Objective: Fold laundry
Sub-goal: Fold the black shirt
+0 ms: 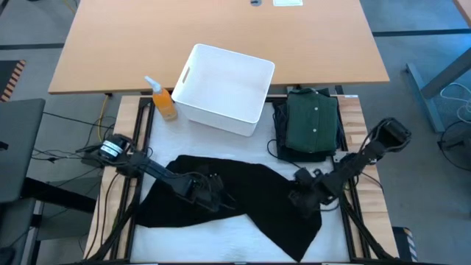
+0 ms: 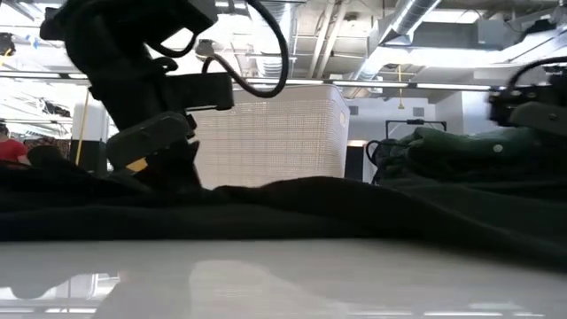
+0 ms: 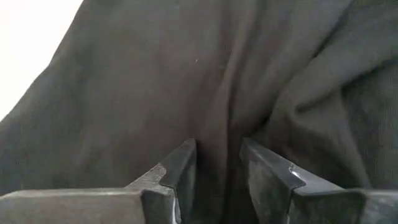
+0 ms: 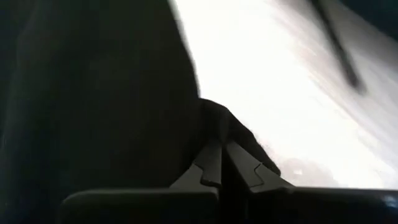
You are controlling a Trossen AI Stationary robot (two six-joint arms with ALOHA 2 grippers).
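A black garment [image 1: 235,193] lies spread and rumpled on the white table top [image 1: 199,235]. My left gripper [image 1: 212,191] is down on its left-middle part, with the fingers [image 3: 183,171] a little apart and open. My right gripper [image 1: 303,197] is at the garment's right edge, shut on the cloth. A folded dark green buttoned shirt [image 1: 313,121] lies on top of other dark clothing at the far right. In the low view the garment [image 2: 292,208] is a low dark ridge across the table, with the left arm [image 2: 151,124] standing in it. My left gripper comes slanting down from the table's left, with its two fingertips set on the garment's left-middle part. A soft ridge of cloth [image 3: 217,149] runs between the parted fingers. The cloth lies slack on the table. My right gripper pinches the garment's right edge [image 4: 217,121] between its two shut fingers, slanting down from the table's right. One layer or several, I cannot tell. A small peak of cloth stands at the fingertips, and the rest lies on the table.
A white plastic bin [image 1: 224,88] stands at the far middle, with an orange spray bottle [image 1: 163,99] to its left. Bare white table shows along the near edge. A wooden desk [image 1: 221,29] stands beyond the table.
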